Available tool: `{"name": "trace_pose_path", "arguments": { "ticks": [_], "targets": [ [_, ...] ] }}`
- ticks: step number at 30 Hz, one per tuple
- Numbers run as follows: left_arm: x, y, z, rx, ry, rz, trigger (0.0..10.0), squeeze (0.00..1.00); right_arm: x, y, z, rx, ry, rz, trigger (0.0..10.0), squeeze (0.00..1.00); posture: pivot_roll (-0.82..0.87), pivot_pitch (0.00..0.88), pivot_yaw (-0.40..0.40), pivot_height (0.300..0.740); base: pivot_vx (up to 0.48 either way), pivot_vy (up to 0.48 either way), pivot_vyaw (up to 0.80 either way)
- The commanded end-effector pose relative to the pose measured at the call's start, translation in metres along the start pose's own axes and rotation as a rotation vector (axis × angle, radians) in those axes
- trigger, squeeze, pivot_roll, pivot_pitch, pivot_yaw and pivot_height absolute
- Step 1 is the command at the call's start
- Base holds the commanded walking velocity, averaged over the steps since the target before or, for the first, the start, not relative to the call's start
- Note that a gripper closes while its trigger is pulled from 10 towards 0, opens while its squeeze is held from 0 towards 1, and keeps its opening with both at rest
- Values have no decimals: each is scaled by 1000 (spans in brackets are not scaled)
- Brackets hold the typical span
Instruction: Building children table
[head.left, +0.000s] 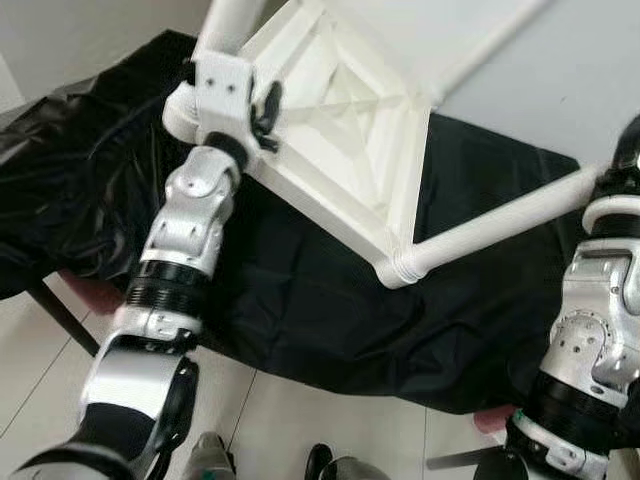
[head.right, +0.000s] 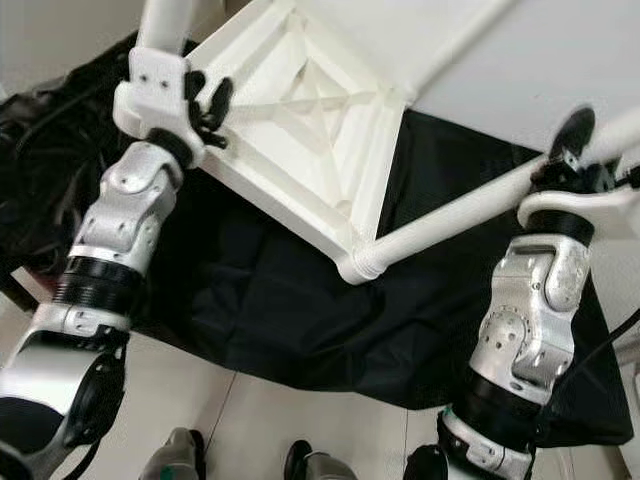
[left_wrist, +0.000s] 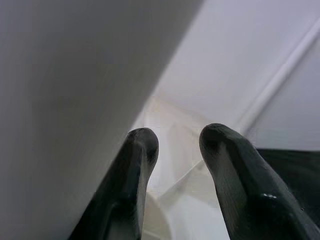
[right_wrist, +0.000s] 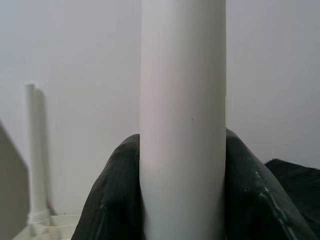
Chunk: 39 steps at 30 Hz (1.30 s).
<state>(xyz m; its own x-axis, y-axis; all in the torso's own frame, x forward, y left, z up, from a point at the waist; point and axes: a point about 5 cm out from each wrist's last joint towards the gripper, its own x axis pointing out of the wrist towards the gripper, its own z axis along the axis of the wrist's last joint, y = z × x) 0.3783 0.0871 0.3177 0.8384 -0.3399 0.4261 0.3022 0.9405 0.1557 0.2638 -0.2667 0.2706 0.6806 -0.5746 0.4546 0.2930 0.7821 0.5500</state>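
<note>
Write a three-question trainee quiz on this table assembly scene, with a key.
1. True or false: the white tabletop lies underside up on the black cloth.
2. What does the right gripper clamp? A) a white table leg B) the cloth C) nothing
3. Where is the left gripper?

Key:
1. False; it is tipped up on its edge.
2. A; a black finger sits on each side of the leg.
3. At the tabletop's far corner, beside another leg, fingers apart.
</note>
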Motion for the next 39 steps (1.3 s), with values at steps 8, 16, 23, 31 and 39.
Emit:
{"name": "trace_pose_path", "arguments": {
  "ticks": [8, 16, 23, 31, 39],
  "targets": [
    [26, -40, 65, -62, -194, -33, 10000, 0, -34, -73, -89, -149, 434, -268, 0, 0, 85, 201, -73, 740, 0, 0, 0],
    [29, -56, 70, -102, -182, -70, 10000, 0, -41, -68, -106, -98, 485, -256, 0, 0, 96, 207, -68, 740, 0, 0, 0],
    [34, -76, 70, -109, -163, -123, 10000, 0, -56, -65, -136, 14, 587, -244, 0, 0, 99, 206, -67, 740, 0, 0, 0],
    [32, -101, 63, -122, -126, -198, 10000, 0, -62, -86, -136, 93, 557, -328, 0, 0, 106, 206, -62, 740, 0, 0, 0],
    [28, -116, 54, -144, -89, -241, 10000, 0, -60, -91, -137, 95, 557, -287, 0, 0, 108, 203, -61, 740, 0, 0, 0]
  ]
}}
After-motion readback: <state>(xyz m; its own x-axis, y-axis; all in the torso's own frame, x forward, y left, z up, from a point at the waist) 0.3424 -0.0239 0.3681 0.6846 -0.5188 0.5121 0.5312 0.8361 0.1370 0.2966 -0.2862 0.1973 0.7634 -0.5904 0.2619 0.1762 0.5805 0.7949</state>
